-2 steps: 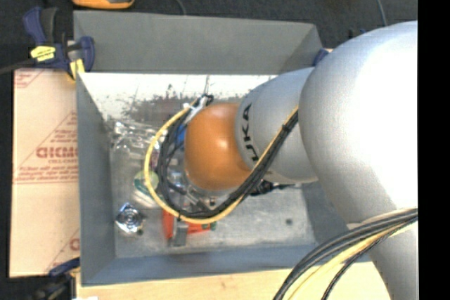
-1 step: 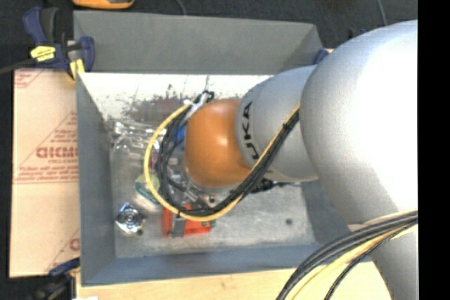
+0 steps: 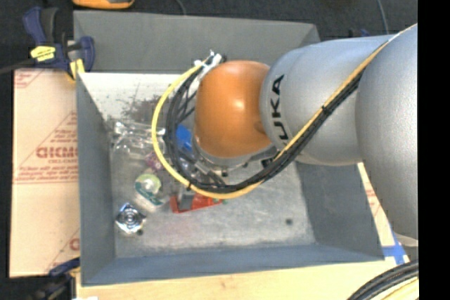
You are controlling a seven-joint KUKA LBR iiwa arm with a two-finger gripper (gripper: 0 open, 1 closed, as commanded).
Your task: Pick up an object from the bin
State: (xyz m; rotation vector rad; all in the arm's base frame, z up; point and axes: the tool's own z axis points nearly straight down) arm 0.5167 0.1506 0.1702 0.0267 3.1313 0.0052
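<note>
Hand [image 3: 202, 180] masked by orange wrist cover [image 3: 228, 109] (its grip cannot be told).
A flat red piece [image 3: 200, 204] is seen mid-way in the grey metal bin [image 3: 93, 221] at the cover's lower edge, flanked by a blue block [image 3: 184, 138] and a green-white ball [image 3: 149, 185].

Matt metal bin [image 3: 281, 225]; glossy orange plastic cover [image 3: 228, 109]

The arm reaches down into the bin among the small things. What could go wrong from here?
1. The orange cover hides the spot beneath it. The red piece and the blue piece lie close there, so the wrong one may be caught, or one pushed aside.
2. The yellow cable loops out near the clear plastic piece and the green ball. It could drag them on the way up.
</note>
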